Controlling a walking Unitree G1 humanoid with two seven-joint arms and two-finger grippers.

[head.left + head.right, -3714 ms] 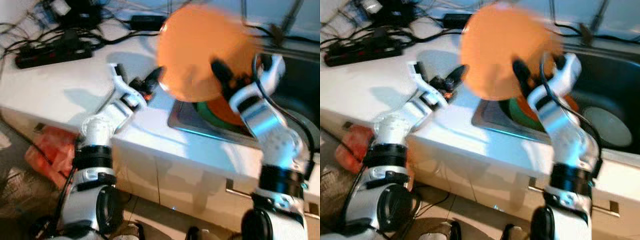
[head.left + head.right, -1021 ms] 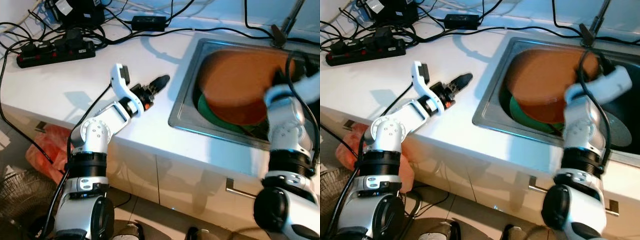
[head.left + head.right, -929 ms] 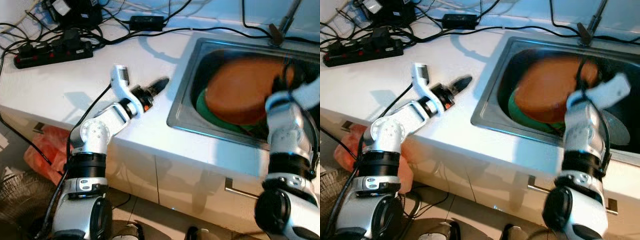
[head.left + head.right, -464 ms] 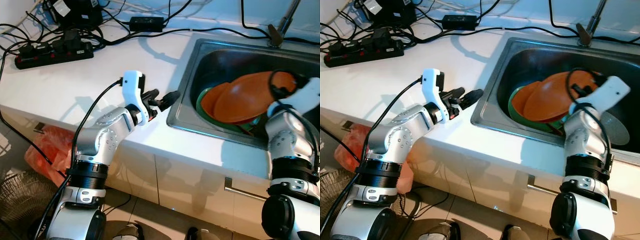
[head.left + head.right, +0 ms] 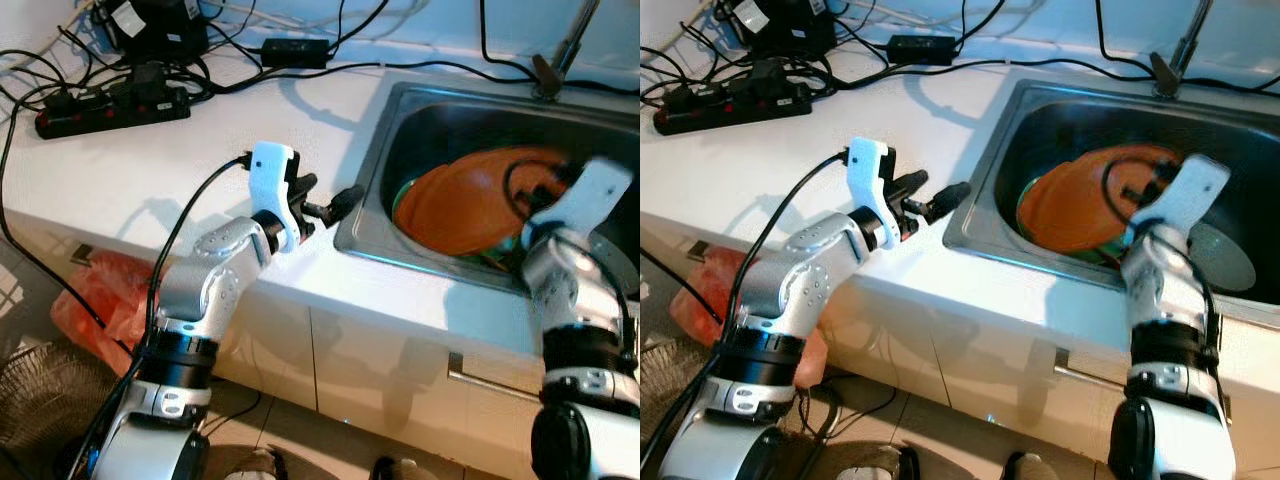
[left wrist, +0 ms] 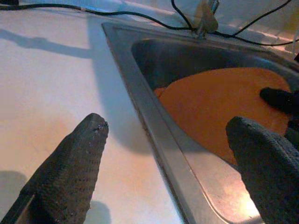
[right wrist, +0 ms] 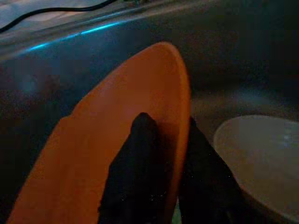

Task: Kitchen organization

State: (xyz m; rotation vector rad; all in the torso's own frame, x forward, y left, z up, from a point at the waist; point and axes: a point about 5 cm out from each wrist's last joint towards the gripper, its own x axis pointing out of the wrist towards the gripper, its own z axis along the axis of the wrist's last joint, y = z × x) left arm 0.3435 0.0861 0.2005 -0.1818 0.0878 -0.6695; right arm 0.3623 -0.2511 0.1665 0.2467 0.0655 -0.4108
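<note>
White countertop point(image 5: 150, 170) with a steel sink point(image 5: 372, 190) set in at right of frame. Orange plate point(image 5: 470, 205) lies tilted inside the sink, over a green plate edge point(image 5: 1024, 215). Right gripper point(image 7: 161, 154) clamped on the orange plate's rim, one finger on each face. White bowl point(image 7: 261, 154) just beside that rim on the sink floor. Left gripper point(image 6: 168, 154) held over the counter edge at the sink's left rim, fingers spread apart, nothing between them. Black power strip point(image 5: 110, 105) and tangled cables point(image 5: 300, 30) upper left. Faucet base point(image 5: 545, 70) at upper right.
</note>
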